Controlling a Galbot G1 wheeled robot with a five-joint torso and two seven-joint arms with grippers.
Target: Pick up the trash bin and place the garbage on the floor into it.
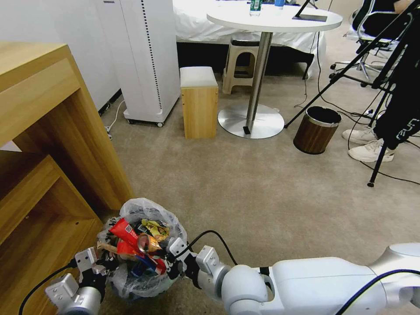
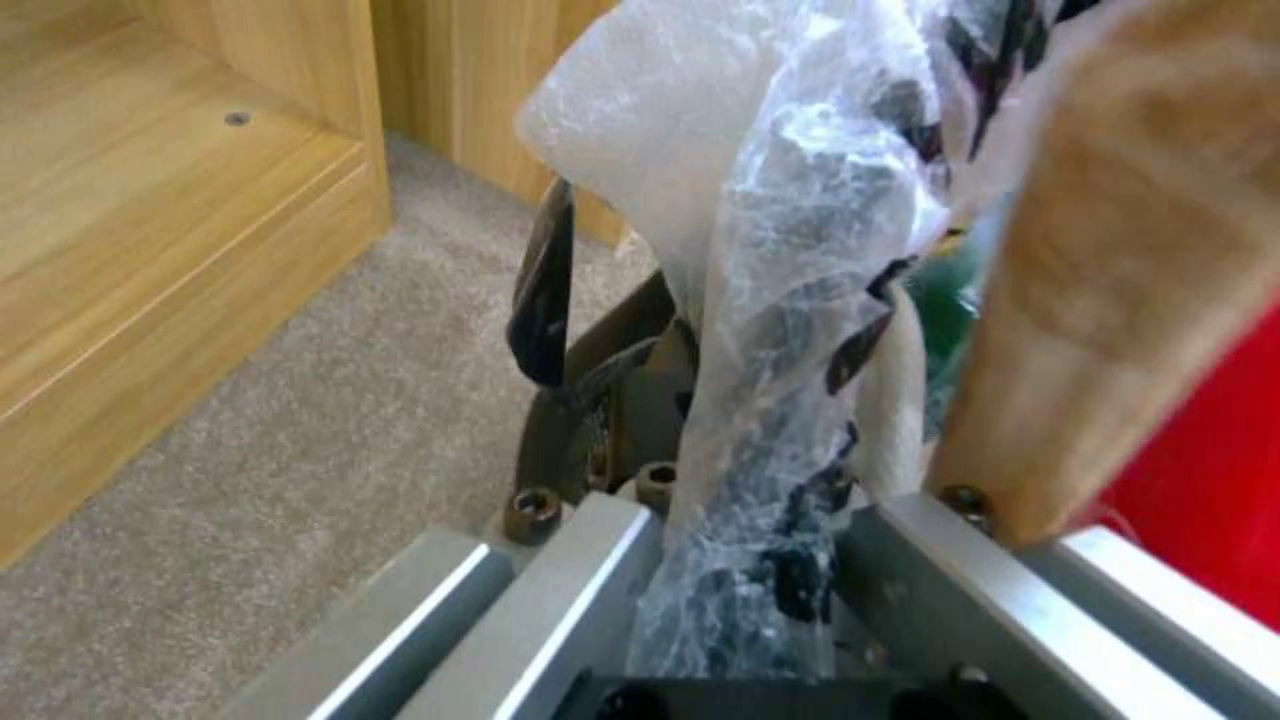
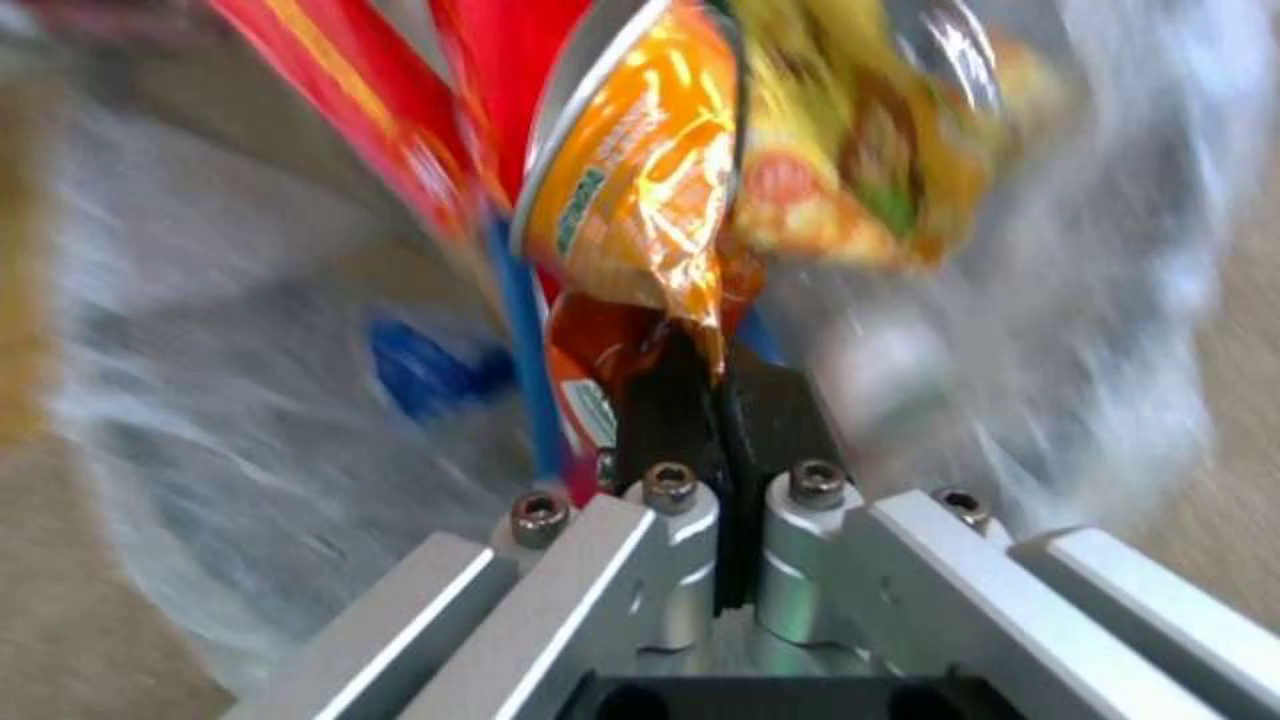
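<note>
Head view, trash bin (image 1: 144, 245): stood at about 7 o'clock on the beige carpet (image 1: 271, 188), just beside the foot of the wooden shelf unit (image 1: 48, 144).
Bin look: small and round, lined with a crinkled clear plastic bag (image 2: 787, 250) bearing black lettering; the bag's rim puffed up toward 12 o'clock above the opening.
Bin axis: roughly upright, mouth facing up, with the litter poking out of the top.
Garbage (image 1: 140, 243): heaped past the rim; a long red wrapper (image 1: 124, 232) lay slanted from 10 to 4 o'clock, and an orange wrapper (image 3: 640, 190) and a yellow-green packet (image 1: 156, 227) sat next to it.
Right gripper (image 1: 173, 258): reached in from 4 o'clock at the bin's right edge; in the right wrist view its black fingers (image 3: 660, 405) were pressed together on the lower end of the orange wrapper.
Left gripper (image 1: 98, 267): sat at the bin's left edge at 8 o'clock; in the left wrist view the bag ran down between its jaws, and I cannot tell whether they were clamped on it.
Brown bin (image 1: 317, 129): wood-grain with a metal rim, well apart at 2 o'clock near the round table (image 1: 273, 17).
</note>
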